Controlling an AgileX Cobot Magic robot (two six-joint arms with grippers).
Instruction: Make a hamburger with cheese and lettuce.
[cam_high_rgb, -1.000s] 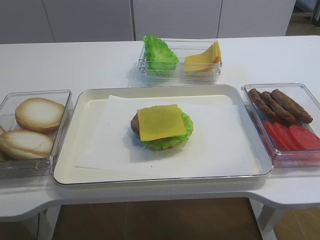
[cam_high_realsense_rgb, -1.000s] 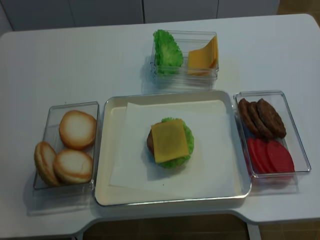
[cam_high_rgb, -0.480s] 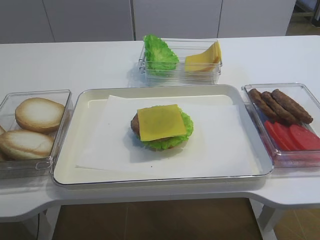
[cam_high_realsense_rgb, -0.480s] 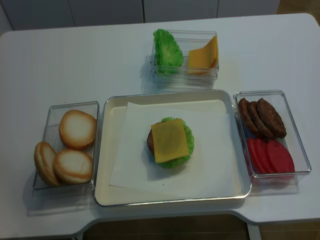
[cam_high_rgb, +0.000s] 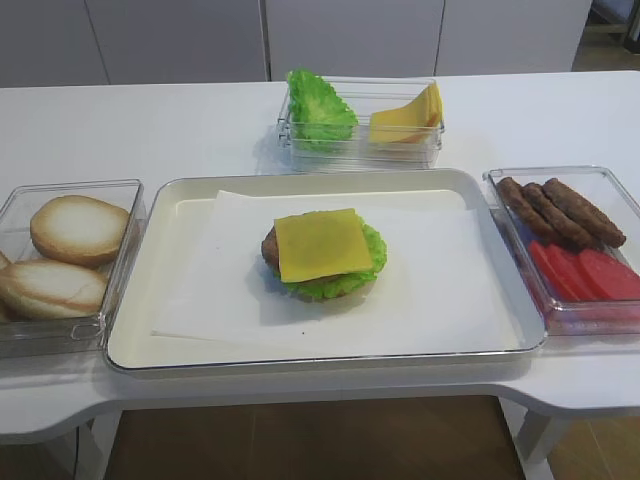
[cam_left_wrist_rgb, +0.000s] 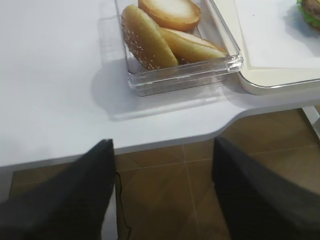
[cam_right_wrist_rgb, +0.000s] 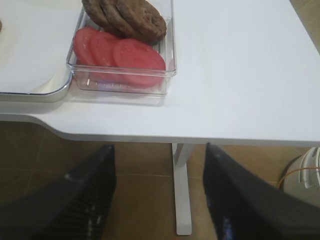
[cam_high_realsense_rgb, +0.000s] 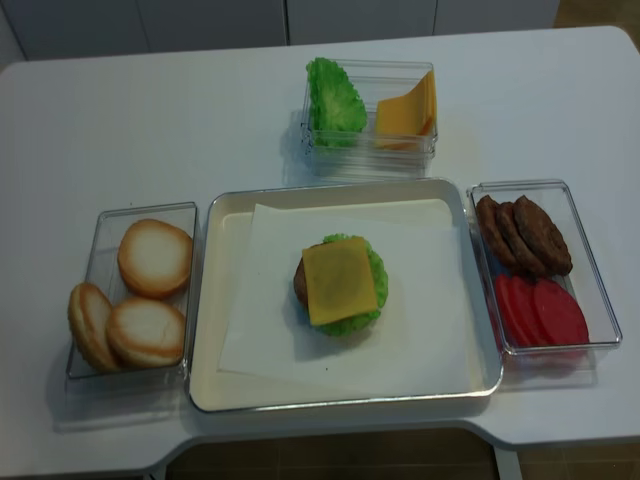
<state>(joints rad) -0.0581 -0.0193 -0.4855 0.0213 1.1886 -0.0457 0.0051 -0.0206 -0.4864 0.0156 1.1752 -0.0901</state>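
Hamburger: the stack (cam_high_rgb: 322, 262) of bun base, ruffled green lettuce leaf (cam_high_rgb: 368, 262) and round brown grilled patty (cam_high_rgb: 270, 246) sits mid-sheet on the white paper liner (cam_high_rgb: 440, 290), inside the cream metal tray (cam_high_rgb: 160, 350) on the white tabletop (cam_high_rgb: 150, 130).
Cheese: one thin square yellow slice (cam_high_rgb: 318, 243) lies flat on top, covering most of the patty, so the stack seems to lack only a top bun.
Supplies: clear plastic bin of pale bun halves (cam_high_rgb: 62, 250) touches the tray's left edge; clear bin of brown patties and red tomato slices (cam_high_rgb: 575, 245) touches its right; clear bin of bunched green leaves and fanned yellow slices (cam_high_rgb: 362, 122) stands just behind. Each probably kept close for short reaches.
Right gripper (cam_right_wrist_rgb: 157, 195): hangs above tabletop height, just past the front edge beside the tomato bin, jaws spread wide, holding nothing.
Left gripper (cam_left_wrist_rgb: 162, 190): hangs above tabletop height, just past the edge near the bun bin, jaws wide apart, empty.
Next step, judged: fetching a bun half falls to the left arm.
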